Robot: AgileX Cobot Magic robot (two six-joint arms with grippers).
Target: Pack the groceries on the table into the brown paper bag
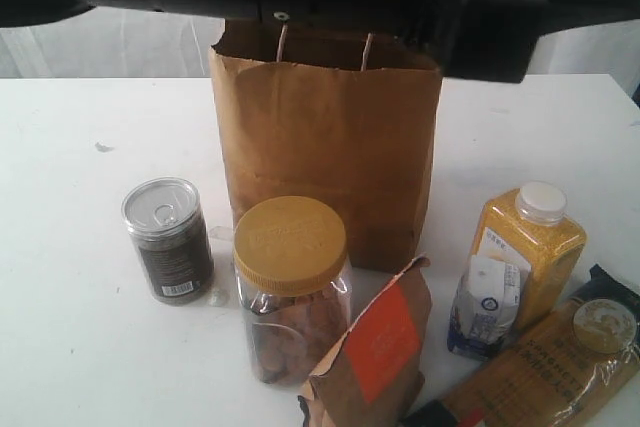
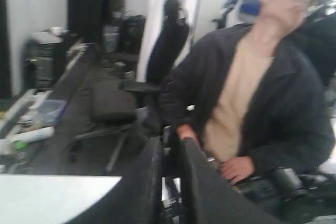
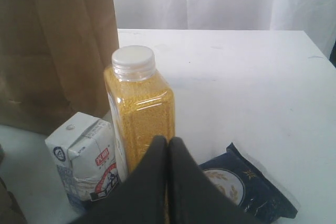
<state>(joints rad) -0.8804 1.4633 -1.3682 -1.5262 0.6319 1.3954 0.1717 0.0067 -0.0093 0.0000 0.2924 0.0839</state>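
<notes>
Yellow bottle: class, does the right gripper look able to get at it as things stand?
Probably yes. In the right wrist view the right gripper, shut, points at the bottle with nothing between them. The carton stands close beside the bottle, so room for opened fingers may be tight on that side.

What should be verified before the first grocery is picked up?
1. The brown paper bag stands upright, mouth open: ok.
2. The dark can, tan-lidded jar, brown pouch, white-blue carton, yellow bottle and spaghetti packet are all on the table, unpacked: ok.
3. The right gripper is open for grasping: not ok, fingertips together, empty.
4. The right gripper faces a grocery: ok, yellow bottle ahead.
5. The left gripper faces the table: not ok, it points into the room.
6. Left gripper opening: slightly open; cannot tell whether it is moving.
</notes>
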